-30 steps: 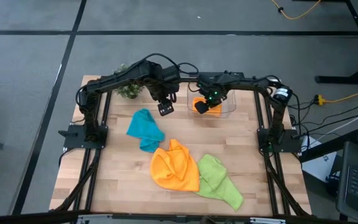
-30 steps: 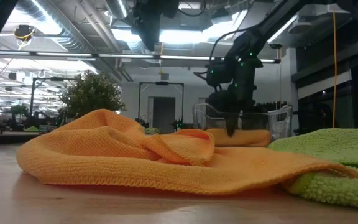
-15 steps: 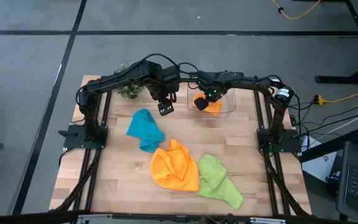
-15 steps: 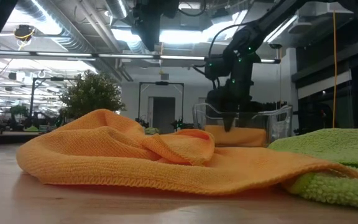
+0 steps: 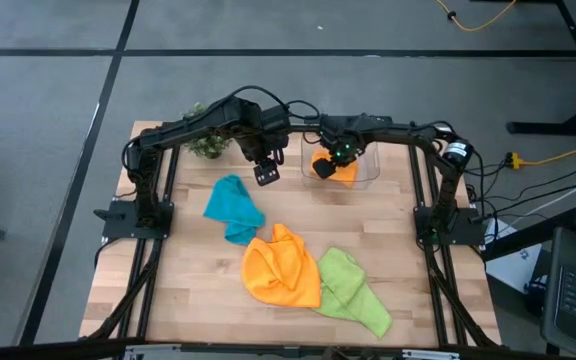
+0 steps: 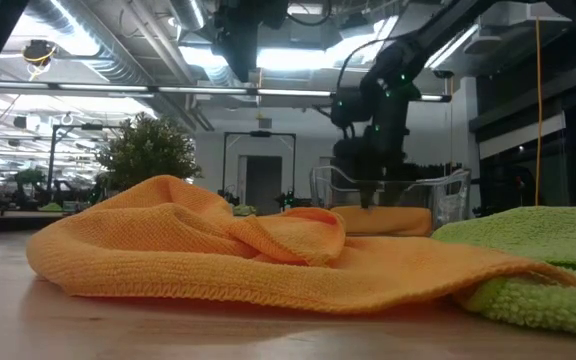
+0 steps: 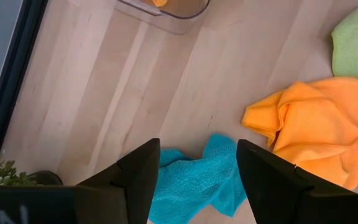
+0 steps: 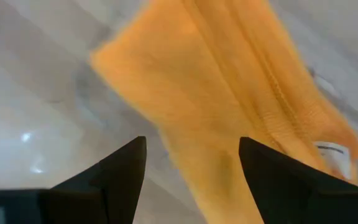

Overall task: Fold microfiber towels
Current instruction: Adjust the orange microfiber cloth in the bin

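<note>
Orange towel [image 5: 340, 171] in clear tub [image 5: 367, 172], long axis diagonal, flat

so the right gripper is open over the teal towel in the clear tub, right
Not quite: the towel in the clear tub is orange, as the high view shows. The teal towel lies out on the table. The right gripper is indeed open over the tub.

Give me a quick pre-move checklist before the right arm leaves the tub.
1. Right gripper open, empty: ok.
2. Orange towel in the tub lies released inside the clear tub: ok.
3. That towel neatly folded: cannot tell.
4. Left gripper open, above the teal towel: ok.
5. Teal towel, second orange towel and green towel folded: not ok, all crumpled on the table.
</note>
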{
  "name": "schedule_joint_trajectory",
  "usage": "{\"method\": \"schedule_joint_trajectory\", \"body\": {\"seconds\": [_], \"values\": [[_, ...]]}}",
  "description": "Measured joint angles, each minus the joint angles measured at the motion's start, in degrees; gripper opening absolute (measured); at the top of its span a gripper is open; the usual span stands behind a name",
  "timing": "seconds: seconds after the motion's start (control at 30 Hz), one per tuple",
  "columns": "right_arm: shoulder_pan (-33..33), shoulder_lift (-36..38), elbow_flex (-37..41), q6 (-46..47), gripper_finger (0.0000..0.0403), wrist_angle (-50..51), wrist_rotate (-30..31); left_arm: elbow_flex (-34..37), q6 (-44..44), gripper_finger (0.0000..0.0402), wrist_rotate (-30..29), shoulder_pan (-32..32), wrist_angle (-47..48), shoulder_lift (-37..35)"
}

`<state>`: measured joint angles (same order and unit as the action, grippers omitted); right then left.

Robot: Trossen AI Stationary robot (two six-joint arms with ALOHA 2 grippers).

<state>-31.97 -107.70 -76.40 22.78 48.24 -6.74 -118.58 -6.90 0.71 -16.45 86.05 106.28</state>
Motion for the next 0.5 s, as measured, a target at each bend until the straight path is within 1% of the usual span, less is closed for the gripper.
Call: {"method": "schedule_joint_trajectory", "body": {"seconds": [0.07, 0.2, 0.3, 0.43, 0.5], "values": [[0.0, 0.79, -1.76, -0.49, 0.0258, 1.19, 0.28, 0.0, 0.0, 0.0208, -0.02, 0.0, -0.01, 0.0], [0.02, 1.24, -2.72, -0.59, 0.0258, 1.26, 6.73, 0.0, 0.0, 0.0208, 0.0, 0.0, -0.01, 0.0], [-0.04, 0.46, -0.91, -0.53, 0.0258, 0.02, 6.81, -0.02, 0.0, 0.0208, -0.02, 0.07, 0.01, 0.0], [0.04, -1.37, 1.68, 0.76, 0.0258, -2.8, 4.31, -0.02, 0.02, 0.0208, -0.02, 0.09, -0.01, 0.0], [0.04, -2.4, 2.28, 1.22, 0.0258, -3.39, 4.07, -0.02, 0.03, 0.0208, -0.04, 0.07, -0.09, 0.0]]}}
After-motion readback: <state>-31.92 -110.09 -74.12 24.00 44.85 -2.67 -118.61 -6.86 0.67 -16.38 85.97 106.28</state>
